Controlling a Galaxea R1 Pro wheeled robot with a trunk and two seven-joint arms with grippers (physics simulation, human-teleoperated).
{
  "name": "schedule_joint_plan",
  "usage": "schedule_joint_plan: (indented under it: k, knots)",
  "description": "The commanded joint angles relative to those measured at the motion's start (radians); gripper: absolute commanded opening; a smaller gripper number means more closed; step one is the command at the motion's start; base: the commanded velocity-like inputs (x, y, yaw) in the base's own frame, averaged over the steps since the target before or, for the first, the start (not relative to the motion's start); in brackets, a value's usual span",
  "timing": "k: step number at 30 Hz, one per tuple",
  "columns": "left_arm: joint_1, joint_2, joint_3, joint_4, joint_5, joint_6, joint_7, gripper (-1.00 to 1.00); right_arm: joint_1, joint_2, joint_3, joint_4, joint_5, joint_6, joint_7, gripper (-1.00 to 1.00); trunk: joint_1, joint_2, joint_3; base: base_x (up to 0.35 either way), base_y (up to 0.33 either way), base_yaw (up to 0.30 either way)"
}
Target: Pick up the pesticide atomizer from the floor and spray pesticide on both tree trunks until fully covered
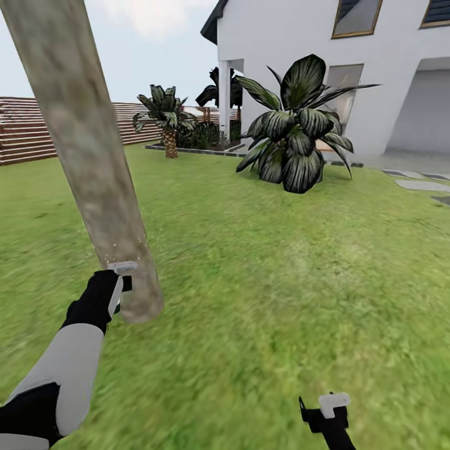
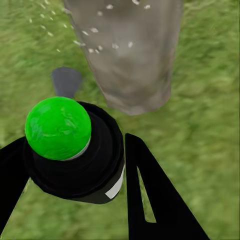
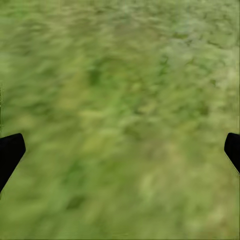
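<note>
Black left gripper (image 2: 75, 200): jaws pinching green-capped black atomizer (image 2: 72, 150) beside the mottled grey-tan trunk (image 2: 130, 55).
Right gripper (image 3: 120, 150): jaws spread over grass (image 3: 120, 75).

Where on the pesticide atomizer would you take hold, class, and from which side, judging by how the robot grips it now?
Grip the atomizer around its round black body, below the green cap. The left gripper does so, a finger on each side of the cylinder. That leaves the top free to face the tree trunk, where whitish specks show. The parallel sides probably suit flat fingers better than the domed cap.
</note>
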Motion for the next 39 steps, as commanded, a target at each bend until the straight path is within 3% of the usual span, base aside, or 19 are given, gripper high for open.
schedule_joint_plan:
  k: [1, 4, 11, 24, 27, 29, 31, 36, 39]
  knots:
    - [-0.001, 0.004, 0.003, -0.001, -0.005, 0.005, -0.002, -1.00, 0.000, 0.000, 0.007, 0.001, 0.009, -0.001, -0.010, 1.00, 0.000, 0.000, -0.001, 0.299, -0.075, 0.273]
    - [0.006, 0.039, 0.004, -0.002, 0.000, 0.006, -0.004, -1.00, 0.000, 0.000, 0.007, 0.001, 0.009, -0.001, -0.010, 1.00, 0.000, 0.000, -0.001, 0.318, -0.042, 0.271]
    - [0.001, 0.010, -0.013, 0.004, -0.003, 0.004, -0.002, -1.00, 0.000, 0.000, 0.007, 0.001, 0.009, -0.001, -0.010, 1.00, 0.000, 0.000, -0.001, 0.200, -0.199, 0.088]
    - [0.007, 0.010, -0.015, 0.002, -0.004, 0.004, -0.002, -1.00, 0.000, 0.000, 0.006, 0.001, 0.009, 0.000, -0.010, 1.00, 0.000, 0.000, -0.001, 0.093, -0.265, 0.000]
    - [0.012, 0.025, -0.012, 0.006, -0.004, 0.004, -0.003, -1.00, 0.000, 0.000, 0.006, 0.001, 0.009, 0.000, -0.010, 1.00, 0.000, 0.000, -0.001, 0.087, -0.267, 0.000]
    - [0.015, 0.056, -0.008, 0.008, -0.002, 0.004, -0.004, -1.00, 0.000, 0.000, 0.006, 0.001, 0.008, 0.000, -0.010, 1.00, 0.000, 0.000, -0.001, 0.042, -0.270, 0.000]
    - [0.017, 0.070, -0.010, 0.011, 0.002, 0.002, -0.006, -1.00, 0.000, 0.000, 0.006, 0.001, 0.008, 0.000, -0.010, 1.00, 0.000, 0.000, -0.001, 0.011, -0.273, 0.000]
    - [0.020, 0.051, -0.011, 0.067, 0.007, -0.006, -0.009, -1.00, 0.000, 0.000, 0.007, 0.001, 0.008, 0.000, -0.010, 1.00, 0.000, 0.000, -0.001, 0.001, -0.274, 0.102]
    - [0.021, 0.064, -0.003, 0.079, 0.004, -0.008, -0.011, -1.00, 0.000, 0.000, 0.007, 0.001, 0.008, 0.000, -0.010, 1.00, 0.000, 0.000, -0.001, 0.000, -0.274, 0.264]
